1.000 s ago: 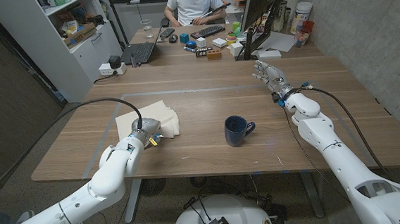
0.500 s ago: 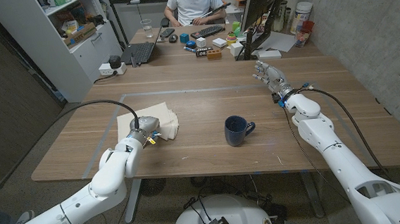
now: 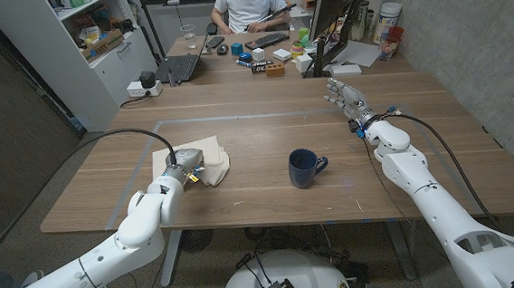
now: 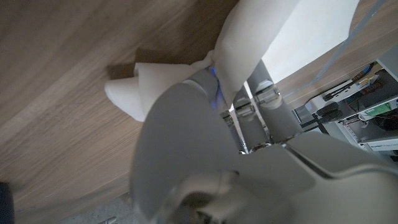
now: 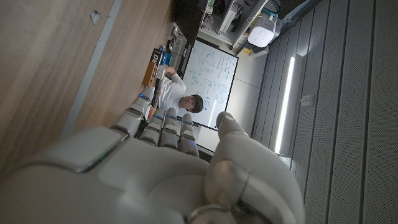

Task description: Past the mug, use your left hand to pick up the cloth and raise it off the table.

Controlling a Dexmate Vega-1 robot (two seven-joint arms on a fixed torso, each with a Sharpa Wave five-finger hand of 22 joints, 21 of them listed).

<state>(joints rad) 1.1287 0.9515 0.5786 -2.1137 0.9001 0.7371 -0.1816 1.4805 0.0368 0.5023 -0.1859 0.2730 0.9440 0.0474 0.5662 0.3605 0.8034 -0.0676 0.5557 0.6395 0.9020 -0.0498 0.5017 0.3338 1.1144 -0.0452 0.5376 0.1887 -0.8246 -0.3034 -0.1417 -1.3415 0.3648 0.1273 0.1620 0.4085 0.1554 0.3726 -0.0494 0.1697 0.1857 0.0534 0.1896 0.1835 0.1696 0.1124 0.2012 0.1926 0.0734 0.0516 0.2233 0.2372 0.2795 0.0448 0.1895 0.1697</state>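
One cream cloth [image 3: 206, 161] lies bunched on the wooden table [image 3: 265, 125], directly under and around the robot's left hand [image 3: 189, 166], which is set down on its near part. The left wrist view shows the hand's fingers [image 4: 249, 56] reaching onto a raised fold of the cloth [image 4: 146, 87]; whether they actually pinch it cannot be told, and the rest of the fabric appears to lie on the tabletop. A dark blue mug [image 3: 305, 168] stands upright well to the right of that hand, its handle turned away from the cloth. Farther right and toward the table's far side, the right hand [image 3: 345, 95] holds nothing, its fingers [image 5: 163, 127] extended side by side and apart from every object. Beyond both hands, a person [image 3: 245, 4] in a white shirt sits at a second table, with a keyboard [image 3: 266, 42], a laptop [image 3: 181, 68] and small boxes spread before them.
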